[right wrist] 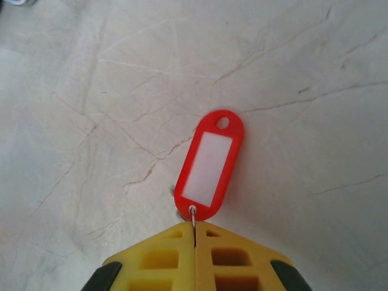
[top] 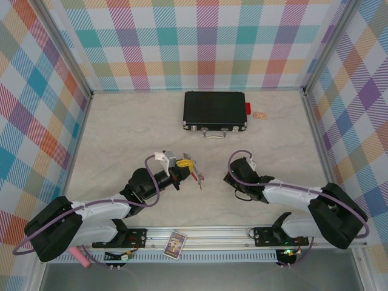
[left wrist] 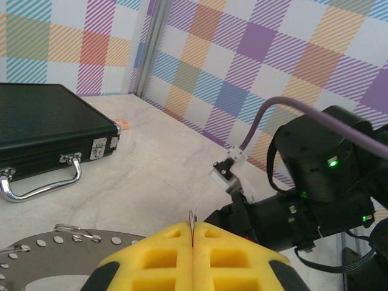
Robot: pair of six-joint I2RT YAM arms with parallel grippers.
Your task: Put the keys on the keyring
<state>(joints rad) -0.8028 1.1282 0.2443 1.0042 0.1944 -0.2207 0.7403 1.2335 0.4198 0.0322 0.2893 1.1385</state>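
My left gripper [left wrist: 193,225] is shut on a thin silver wire, the keyring [left wrist: 192,217], which pokes up between the yellow fingers. From above, the keyring [top: 197,176] hangs from the left gripper [top: 188,164] near the table's middle, with small red parts on it. My right gripper [right wrist: 194,225] points down at the table, shut on the small metal loop of a key [right wrist: 209,163] with a red oval tag and white label lying flat. In the top view the right gripper [top: 228,177] sits to the right of the keyring, a short gap apart.
A black case [top: 215,110] with a metal handle [top: 214,133] lies at the back, a red block [top: 248,108] and a small tan bit [top: 260,115] beside it. A card [top: 175,244] rests on the front rail. A grey perforated plate [left wrist: 42,251] shows bottom left.
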